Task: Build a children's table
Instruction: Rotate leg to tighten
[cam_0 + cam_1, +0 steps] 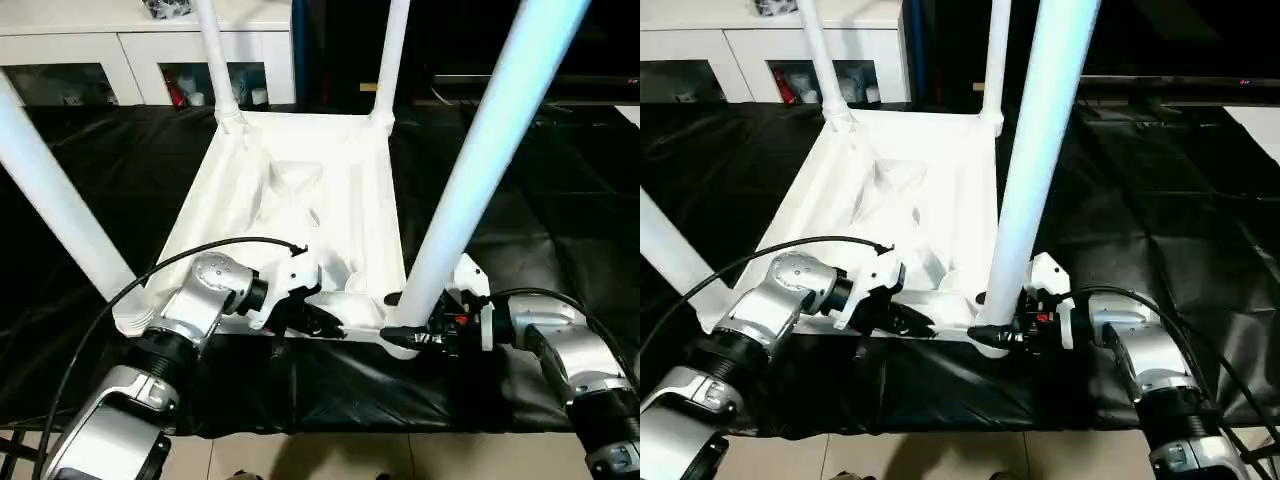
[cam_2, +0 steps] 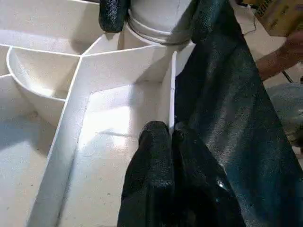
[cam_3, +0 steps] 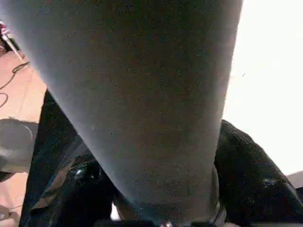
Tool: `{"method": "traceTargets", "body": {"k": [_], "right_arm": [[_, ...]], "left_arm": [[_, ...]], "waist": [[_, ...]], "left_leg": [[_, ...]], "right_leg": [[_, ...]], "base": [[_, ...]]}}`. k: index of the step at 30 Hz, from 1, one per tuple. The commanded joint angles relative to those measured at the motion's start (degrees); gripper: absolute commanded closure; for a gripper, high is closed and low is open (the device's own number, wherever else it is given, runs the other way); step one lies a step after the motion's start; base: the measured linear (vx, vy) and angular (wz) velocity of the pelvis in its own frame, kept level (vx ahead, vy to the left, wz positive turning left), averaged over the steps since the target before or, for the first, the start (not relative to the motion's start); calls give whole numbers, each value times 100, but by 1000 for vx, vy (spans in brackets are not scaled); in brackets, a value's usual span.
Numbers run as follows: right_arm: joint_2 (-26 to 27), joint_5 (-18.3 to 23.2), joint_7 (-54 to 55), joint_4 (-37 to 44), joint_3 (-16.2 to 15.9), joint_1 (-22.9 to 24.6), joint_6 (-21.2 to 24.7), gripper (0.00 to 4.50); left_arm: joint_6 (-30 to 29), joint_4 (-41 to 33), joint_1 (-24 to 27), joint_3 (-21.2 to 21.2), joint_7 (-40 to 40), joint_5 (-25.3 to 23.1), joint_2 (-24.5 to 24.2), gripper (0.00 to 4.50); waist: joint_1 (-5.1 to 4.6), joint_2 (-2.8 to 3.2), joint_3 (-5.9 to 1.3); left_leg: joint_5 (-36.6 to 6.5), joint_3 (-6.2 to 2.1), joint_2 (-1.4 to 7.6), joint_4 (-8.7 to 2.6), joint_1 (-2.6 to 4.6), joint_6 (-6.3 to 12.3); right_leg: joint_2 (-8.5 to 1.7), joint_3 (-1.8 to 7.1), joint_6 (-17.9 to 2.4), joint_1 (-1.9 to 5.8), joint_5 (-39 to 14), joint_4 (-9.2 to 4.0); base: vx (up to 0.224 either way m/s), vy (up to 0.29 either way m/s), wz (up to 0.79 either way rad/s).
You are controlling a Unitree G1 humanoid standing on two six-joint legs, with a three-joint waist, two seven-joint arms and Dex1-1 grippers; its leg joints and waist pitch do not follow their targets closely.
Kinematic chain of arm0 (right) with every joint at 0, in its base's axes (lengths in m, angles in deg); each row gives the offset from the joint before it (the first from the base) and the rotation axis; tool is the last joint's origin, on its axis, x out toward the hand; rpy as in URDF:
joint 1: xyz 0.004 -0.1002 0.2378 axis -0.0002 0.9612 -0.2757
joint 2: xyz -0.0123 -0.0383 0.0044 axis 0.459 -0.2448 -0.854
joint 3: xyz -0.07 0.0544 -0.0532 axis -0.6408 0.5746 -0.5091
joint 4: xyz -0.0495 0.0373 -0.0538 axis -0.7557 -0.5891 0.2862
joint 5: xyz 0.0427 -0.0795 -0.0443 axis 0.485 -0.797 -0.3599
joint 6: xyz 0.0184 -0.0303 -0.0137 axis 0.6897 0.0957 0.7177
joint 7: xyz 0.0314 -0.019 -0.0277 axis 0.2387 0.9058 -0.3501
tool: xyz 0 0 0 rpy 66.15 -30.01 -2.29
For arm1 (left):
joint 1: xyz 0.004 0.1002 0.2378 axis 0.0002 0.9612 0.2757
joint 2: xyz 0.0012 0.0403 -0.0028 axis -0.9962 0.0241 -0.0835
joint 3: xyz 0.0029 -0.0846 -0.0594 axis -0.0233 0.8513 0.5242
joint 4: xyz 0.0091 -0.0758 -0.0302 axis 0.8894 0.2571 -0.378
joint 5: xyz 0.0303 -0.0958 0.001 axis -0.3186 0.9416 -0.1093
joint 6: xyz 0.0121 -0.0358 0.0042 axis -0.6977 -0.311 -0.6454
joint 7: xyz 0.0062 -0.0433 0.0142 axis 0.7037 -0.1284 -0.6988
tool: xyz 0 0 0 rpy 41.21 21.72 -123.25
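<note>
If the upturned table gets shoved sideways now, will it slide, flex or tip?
Probably slide: the tabletop lies flat on its top face on black sheeting. It likely stays stiff, given the ribbed underside. Tipping seems unlikely, though the four upright legs raise its weight; the left gripper pinching the rim would steady it.

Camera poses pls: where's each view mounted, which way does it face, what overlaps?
Left eye: head, facing forward-down onto the upturned tabletop; silver forearms at bottom.
Right eye: head, slightly to the right; shares that whole scene.
Left wrist: along the left gripper, pinched on the tabletop's rim; right gripper beyond.
Right wrist: along the right gripper, clamped round the near right leg.
Both wrists share that leg.
</note>
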Motion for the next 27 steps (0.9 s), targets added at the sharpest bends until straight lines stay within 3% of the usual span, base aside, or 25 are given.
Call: {"method": "traceTargets", "body": {"k": [1, 5, 10, 11, 12, 13, 15, 16, 19, 20, 25, 27], "right_arm": [[37, 88, -250, -90, -193, -48, 82, 196], [92, 165, -249, -2, -181, 23, 176, 198], [349, 299, 273, 208, 74, 208, 219, 198], [691, 213, 1202, 372, 295, 354, 154, 198], [838, 137, 1618, 469, 358, 434, 168, 199], [924, 85, 1866, 529, 388, 483, 184, 199], [1180, -184, 2609, 602, 443, 622, 100, 200], [1257, -240, 2788, 610, 457, 654, 111, 200], [1590, -417, 3463, 596, 515, 740, 180, 201], [1737, -477, 3717, 577, 536, 758, 176, 201], [2641, -683, 5328, 311, 699, 637, 206, 201], [2691, -714, 5363, 274, 649, 605, 175, 201]], "left_arm": [[-28, 115, 33, -158, 236, 96, 27, 450], [-32, 100, 61, -153, 252, 106, 26, 450], [-149, 91, 85, -69, -82, 103, 131, 450], [-328, 142, 60, 62, -765, 21, 343, 450], [-413, 148, 60, 116, -1049, 0, 457, 450], [-462, 149, 61, 147, -1209, -8, 527, 450], [-623, 122, 105, 224, -1731, -23, 825, 450], [-642, 118, 116, 227, -1831, -34, 888, 450], [-765, 88, 157, 242, -2227, -69, 1152, 450], [-824, 61, 176, 237, -2351, -76, 1263, 450], [-979, -44, 200, 120, -3094, -276, 1790, 450], [-972, -101, 230, 66, -3084, -311, 1802, 450]], "waist": [[22, -98, -274], [22, -92, -270], [27, -78, -257], [26, -80, -256], [-5, -85, -229], [-30, -105, -219], [-49, -89, -206], [-71, -96, -205], [-93, -102, -192], [-87, -71, -199], [-158, -55, -191], [-167, -24, -201]], "left_leg": [[-1039, 35, 134, -307, 14, 655], [-1038, 35, 138, -309, 15, 641], [-1142, 32, 143, -328, 19, 574], [-1185, 29, 141, -332, 19, 555], [-1375, 22, 132, -355, 31, 400], [-1493, -4, 120, -391, 19, 292], [-1565, -20, 116, -413, 8, 196], [-1696, -16, 118, -411, 43, 164], [-1849, -12, 93, -414, 43, 192], [-1842, -20, 91, -415, 47, 178], [-2054, -35, 67, -441, 52, 119], [-2088, -43, 57, -442, 49, 138]], "right_leg": [[-207, 141, -1649, 300, -817, -313], [-203, 141, -1659, 300, -801, -313], [-205, 143, -1626, 288, -948, -333], [-206, 141, -1609, 291, -1020, -339], [-227, 157, -1465, 253, -1459, -388], [-232, 144, -1308, 268, -1911, -432], [-222, 149, -1141, 262, -2209, -452], [-217, 161, -1066, 219, -2357, -484], [-213, 177, -868, 187, -2708, -541], [-216, 177, -850, 184, -2734, -538], [-203, 173, -606, 141, -3074, -602], [-204, 167, -563, 147, -3137, -609]], "base": [[0, 0, 0], [0, 0, 0], [0, 0, 0], [0, 0, 0], [0, 0, 0], [0, 0, 0], [0, 0, 0], [0, 0, 0], [0, 0, 0], [0, 0, 0], [0, 0, 0], [0, 0, 0]]}}
